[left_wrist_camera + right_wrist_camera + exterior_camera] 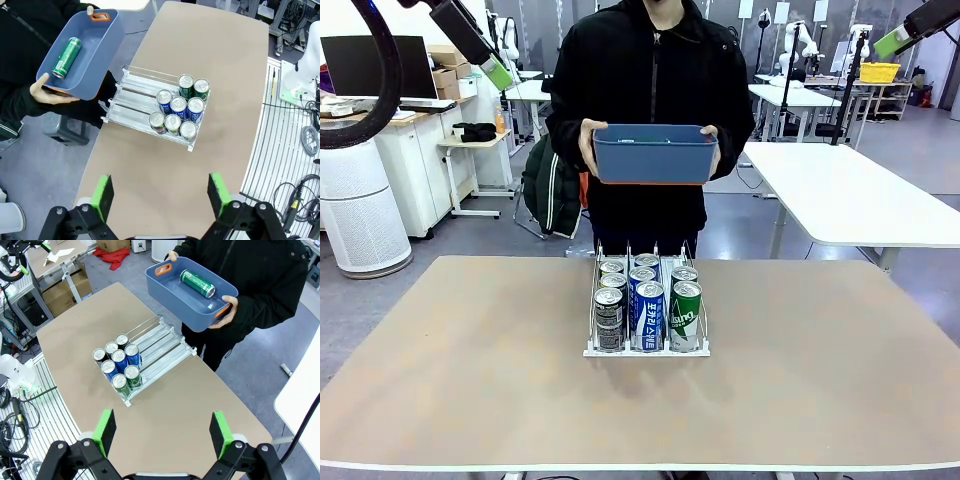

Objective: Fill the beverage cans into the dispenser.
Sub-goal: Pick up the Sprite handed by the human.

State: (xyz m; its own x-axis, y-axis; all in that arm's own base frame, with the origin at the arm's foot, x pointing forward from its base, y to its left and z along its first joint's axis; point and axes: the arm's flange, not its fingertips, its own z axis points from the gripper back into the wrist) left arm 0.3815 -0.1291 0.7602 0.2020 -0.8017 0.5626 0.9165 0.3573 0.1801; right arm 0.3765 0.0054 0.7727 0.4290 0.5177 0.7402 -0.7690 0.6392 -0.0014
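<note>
Rack [647,350] mid-tabletop [470,380], eight cans, green lane seemingly one short. Last green can [197,283] in person's bin [170,295]. Both jaws wide open, empty, raised. Next: reach bin, grasp can.

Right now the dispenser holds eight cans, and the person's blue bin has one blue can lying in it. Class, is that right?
Not quite. The can lying in the blue bin is green, not blue, as the right wrist view shows. The rest stands: the dispenser holds eight cans, and the person holds the bin.
</note>
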